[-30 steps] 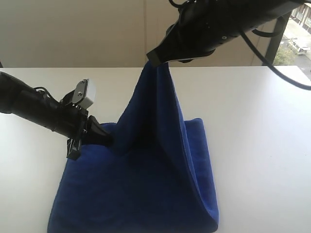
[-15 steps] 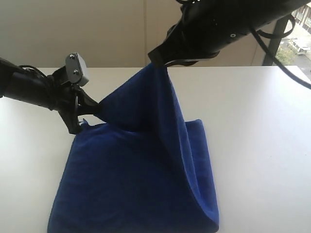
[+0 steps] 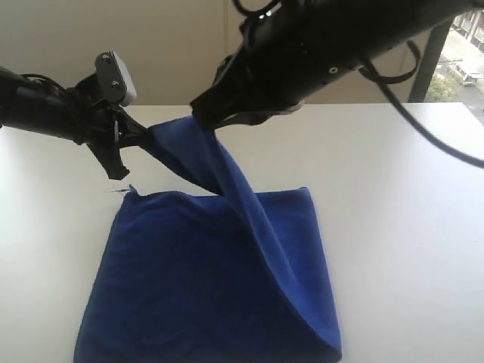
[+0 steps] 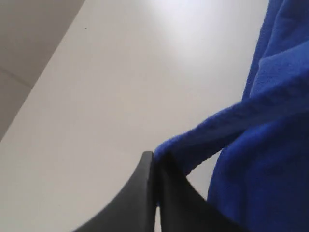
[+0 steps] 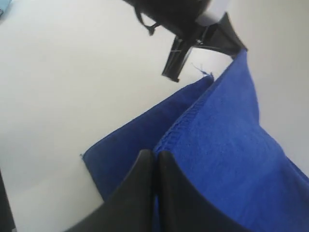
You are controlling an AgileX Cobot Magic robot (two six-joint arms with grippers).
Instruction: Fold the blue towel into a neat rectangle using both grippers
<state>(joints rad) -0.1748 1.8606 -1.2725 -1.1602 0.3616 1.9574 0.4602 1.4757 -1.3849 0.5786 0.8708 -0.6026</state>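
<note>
The blue towel (image 3: 204, 272) lies folded on the white table, its upper layer pulled up off the lower one at the far side. My left gripper (image 3: 145, 136) hangs above the table at the back left, shut on one raised corner (image 4: 166, 152) of the towel. My right gripper (image 3: 199, 113) is just to the right of it and much higher, shut on the hemmed edge (image 5: 181, 123) of the same raised layer. A taut band of cloth runs between the two grippers, and a long fold slopes down to the near right corner (image 3: 329, 344). The right wrist view also shows the left gripper (image 5: 239, 48).
The white table (image 3: 408, 227) extends bare to the right and to the left (image 3: 45, 249) of the towel. Its far edge meets a pale wall (image 3: 166, 45). A window (image 3: 465, 53) shows at the upper right, and the right arm's cables (image 3: 423, 128) hang over the far right of the table.
The left gripper has risen and moved back with its towel corner. The right gripper has swung left and a little lower, so the raised peak of cloth now leans toward the back left.
</note>
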